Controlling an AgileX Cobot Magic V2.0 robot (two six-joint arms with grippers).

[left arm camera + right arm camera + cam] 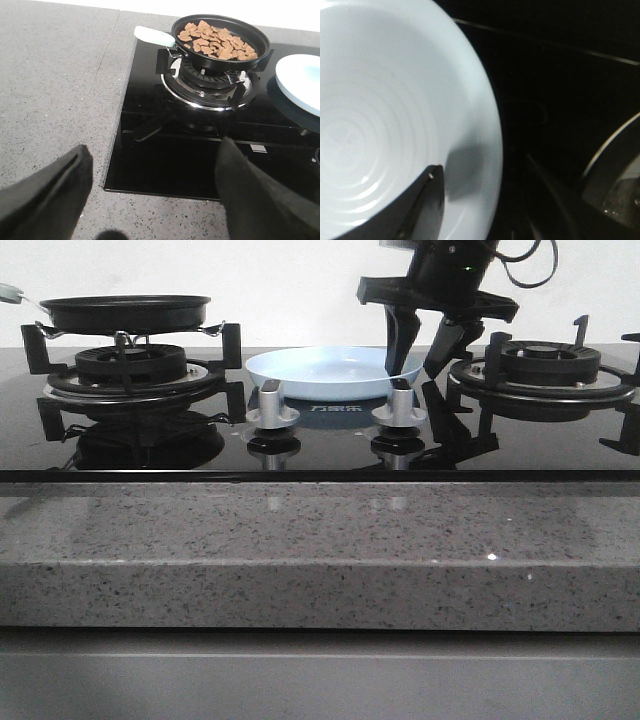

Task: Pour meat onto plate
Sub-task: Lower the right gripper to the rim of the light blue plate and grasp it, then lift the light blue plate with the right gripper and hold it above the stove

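The meat [217,41] is a heap of small brown chips in the black frying pan [260,54], which sits on the left burner [125,312]. The pale-blue plate [320,372] lies between the burners and is empty; it also shows in the left wrist view [300,82] and the right wrist view [395,100]. My right gripper [413,368] is open and straddles the plate's right rim, one finger [427,200] over the inside, the other outside. My left gripper [154,147] is open and empty over the counter at the stove's front left corner, well short of the pan.
The pan has a pale handle [152,36] pointing left. Two silver knobs [270,405] [400,402] stand in front of the plate. The right burner grate [540,365] is right next to my right gripper. Speckled grey counter [320,540] surrounds the black glass hob.
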